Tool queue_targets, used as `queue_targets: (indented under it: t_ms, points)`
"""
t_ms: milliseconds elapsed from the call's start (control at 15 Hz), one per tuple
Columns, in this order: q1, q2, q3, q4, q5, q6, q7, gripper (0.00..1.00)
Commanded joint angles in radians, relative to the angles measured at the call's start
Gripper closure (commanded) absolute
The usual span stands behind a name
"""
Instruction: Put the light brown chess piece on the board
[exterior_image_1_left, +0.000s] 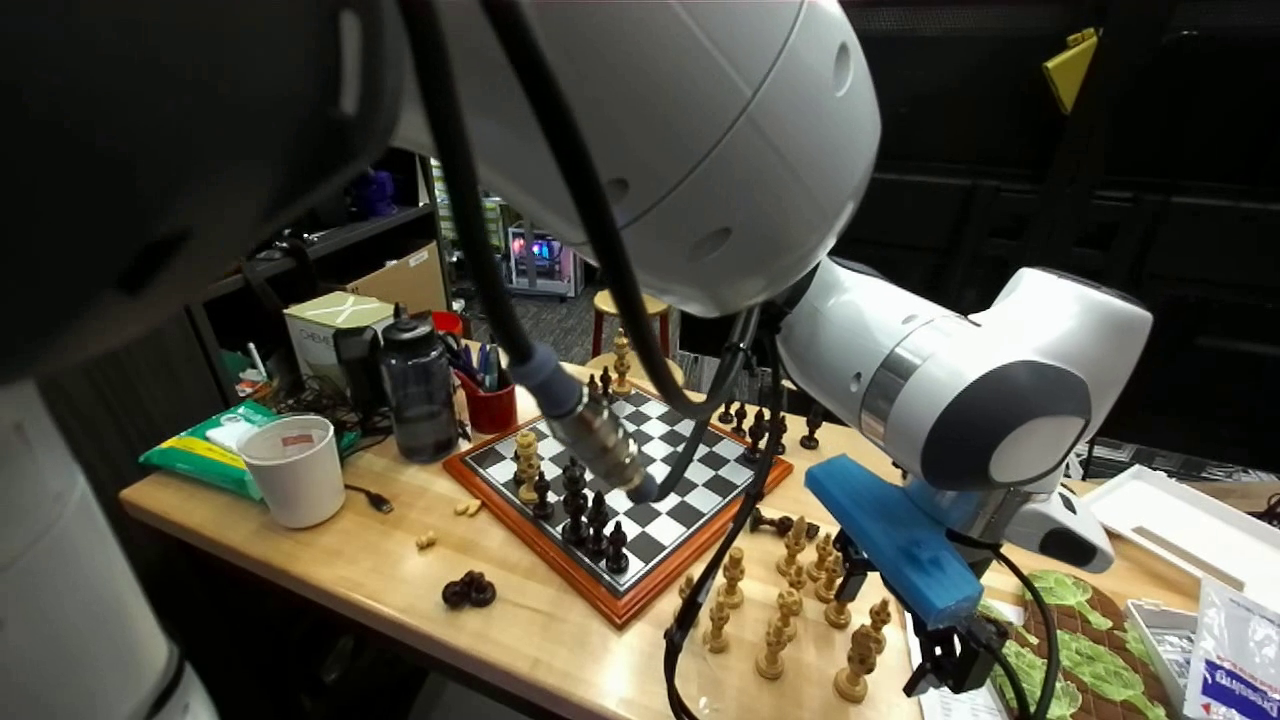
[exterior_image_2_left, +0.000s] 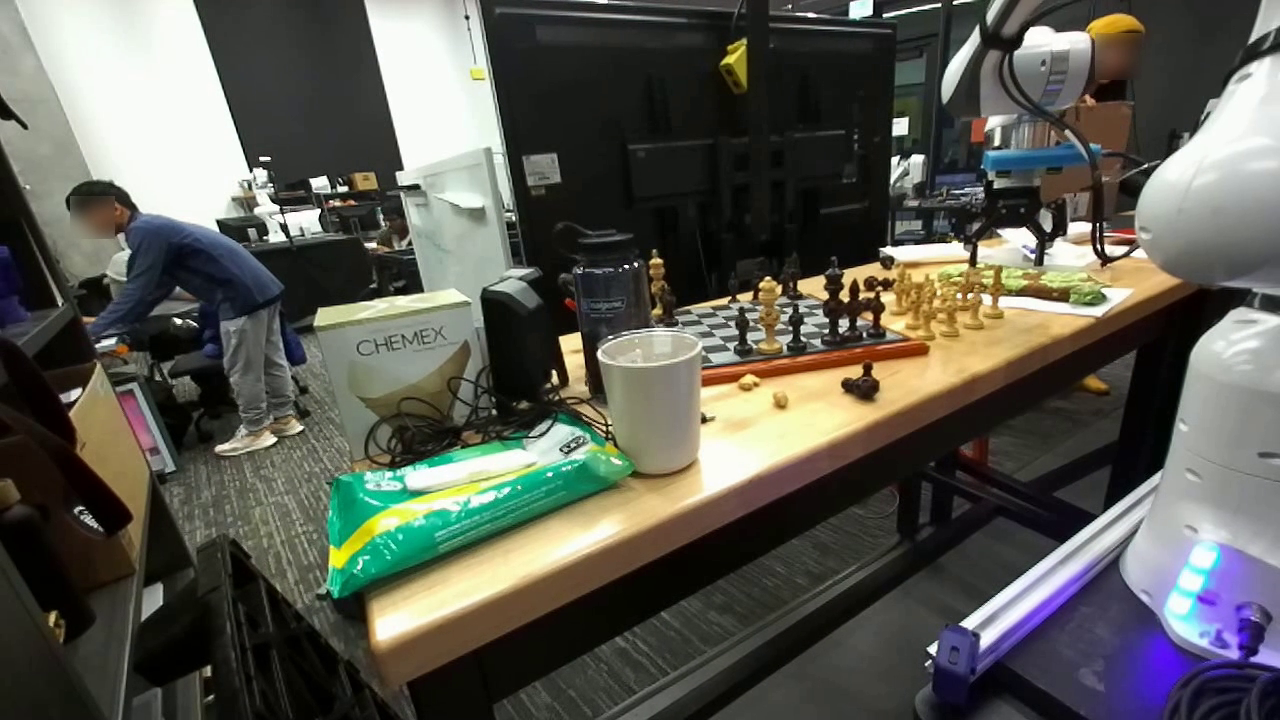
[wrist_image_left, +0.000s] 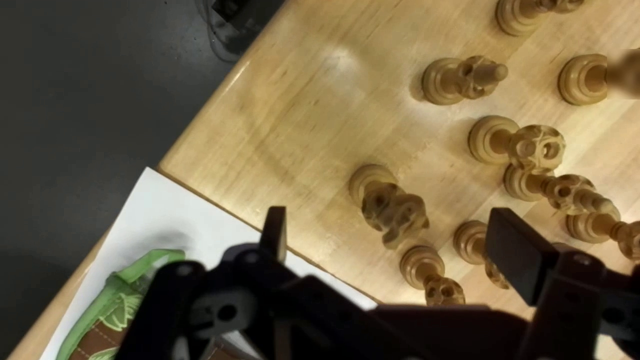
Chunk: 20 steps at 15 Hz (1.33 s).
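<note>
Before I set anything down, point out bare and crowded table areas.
Bare: the table between its edge, white paper and the light brown chess pieces, in the wrist view; the strip between table edge and nearest corner of the board, in an exterior view. Crowded: among those pieces.

Both exterior views, slanting, share the checkered red-framed wooden board (exterior_image_1_left: 695, 482), mid-frame; my wrist view, close, faces down on light-brown carved wooden chessmen (wrist_image_left: 537, 146).
</note>
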<state>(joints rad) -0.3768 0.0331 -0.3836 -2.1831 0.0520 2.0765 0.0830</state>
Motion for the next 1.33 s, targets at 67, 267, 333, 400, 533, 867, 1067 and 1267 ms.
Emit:
queue_targets:
  t_ms: [67, 267, 333, 400, 533, 867, 1067, 1267]
  points:
    - [-0.005, 0.026, 0.001, 0.030, 0.032, -0.019, -0.022, 0.00]
    - [-0.006, 0.035, 0.001, 0.039, 0.044, -0.019, -0.025, 0.00]
    - [-0.007, 0.036, 0.001, 0.042, 0.046, -0.021, -0.026, 0.00]
    - [-0.008, 0.039, 0.001, 0.045, 0.050, -0.019, -0.027, 0.00]
    - [-0.009, 0.039, 0.001, 0.042, 0.063, -0.008, -0.041, 0.00]
    - [-0.009, 0.031, 0.001, 0.029, 0.079, -0.013, -0.050, 0.00]
    - [-0.009, 0.026, 0.000, 0.023, 0.075, -0.011, -0.045, 0.00]
    - [-0.010, 0.017, -0.001, 0.016, 0.071, -0.012, -0.038, 0.00]
